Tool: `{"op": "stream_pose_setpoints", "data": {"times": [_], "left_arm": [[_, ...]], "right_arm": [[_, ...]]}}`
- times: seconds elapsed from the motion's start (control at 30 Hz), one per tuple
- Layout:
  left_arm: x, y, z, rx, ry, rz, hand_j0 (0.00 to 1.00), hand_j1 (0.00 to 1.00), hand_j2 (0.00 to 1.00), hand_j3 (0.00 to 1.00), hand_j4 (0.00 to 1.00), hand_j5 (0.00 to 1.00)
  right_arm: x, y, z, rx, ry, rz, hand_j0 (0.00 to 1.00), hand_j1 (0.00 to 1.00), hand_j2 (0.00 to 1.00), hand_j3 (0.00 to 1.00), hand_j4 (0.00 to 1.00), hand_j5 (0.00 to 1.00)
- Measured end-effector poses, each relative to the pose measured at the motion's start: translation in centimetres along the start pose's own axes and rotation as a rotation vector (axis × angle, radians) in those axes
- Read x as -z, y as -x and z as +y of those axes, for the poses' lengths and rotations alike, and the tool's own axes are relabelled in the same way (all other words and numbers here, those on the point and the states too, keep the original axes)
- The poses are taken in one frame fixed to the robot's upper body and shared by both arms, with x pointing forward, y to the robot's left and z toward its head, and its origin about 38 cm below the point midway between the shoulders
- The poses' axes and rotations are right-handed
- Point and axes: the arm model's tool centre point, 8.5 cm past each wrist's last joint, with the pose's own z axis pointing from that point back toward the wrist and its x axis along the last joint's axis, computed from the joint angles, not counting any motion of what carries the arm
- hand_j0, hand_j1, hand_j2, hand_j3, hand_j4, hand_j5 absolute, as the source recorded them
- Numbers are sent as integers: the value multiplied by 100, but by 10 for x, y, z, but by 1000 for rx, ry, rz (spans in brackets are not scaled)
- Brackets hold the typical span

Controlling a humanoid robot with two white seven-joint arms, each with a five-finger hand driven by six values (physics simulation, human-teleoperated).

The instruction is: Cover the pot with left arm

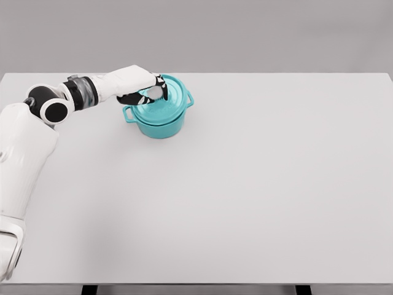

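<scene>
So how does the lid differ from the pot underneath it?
The lid is a shallow disc, while the pot is a deeper, round-walled body. The lid sits on top of the pot; the pot stands on the white table. The left hand is on the lid, not on the pot's wall. The pot shows side handles. Both are the same teal colour.

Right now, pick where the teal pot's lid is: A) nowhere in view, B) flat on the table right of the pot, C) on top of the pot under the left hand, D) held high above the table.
C: the lid sits on the teal pot, with the left hand on it.
</scene>
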Motion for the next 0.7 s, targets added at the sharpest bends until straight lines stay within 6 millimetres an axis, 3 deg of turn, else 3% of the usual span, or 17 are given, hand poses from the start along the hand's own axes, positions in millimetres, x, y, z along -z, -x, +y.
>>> {"op": "stream_pose_setpoints", "data": {"times": [0.7], "left_arm": [[0, 0, 4, 9, -3, 0, 63, 63, 63, 63, 63, 63]], "right_arm": [[0, 0, 0, 0, 0, -1, 100, 100, 100, 100, 100, 100]]}}
